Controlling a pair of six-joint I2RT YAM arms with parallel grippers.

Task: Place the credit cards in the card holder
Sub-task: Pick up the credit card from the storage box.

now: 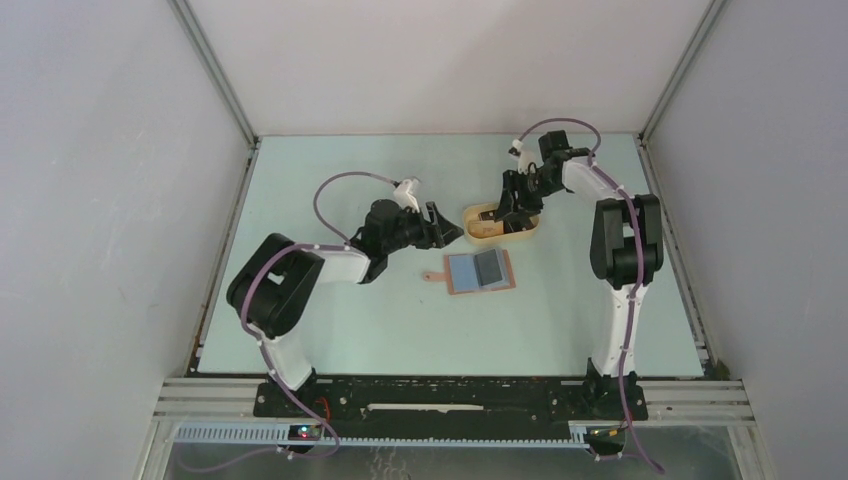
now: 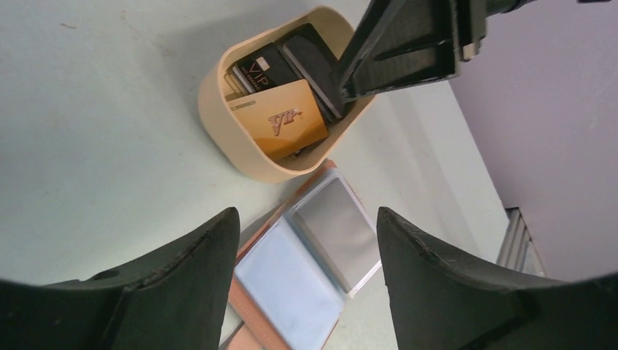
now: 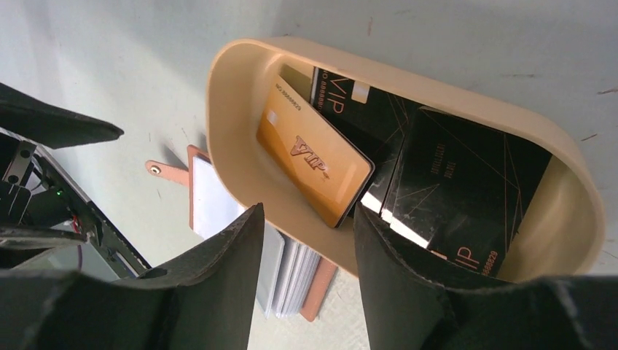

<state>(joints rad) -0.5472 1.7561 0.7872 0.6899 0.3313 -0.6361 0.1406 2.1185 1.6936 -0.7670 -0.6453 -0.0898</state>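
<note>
Both the left end effector [image 2: 306, 219] and right end effector [image 3: 307, 219] gape empty, and that thin, stiff, slick orange card [image 3: 313, 160] in the tray [image 3: 226, 80] looks best pinched across its tilted-up edge.

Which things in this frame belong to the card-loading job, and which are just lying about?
Belong to the job:
- orange VIP card, in the tray
- black VIP cards, under and beside it, apparently also to be loaded
- card holder, lying open on the table

Just there:
- beige tray, only holding the cards
- table
</note>
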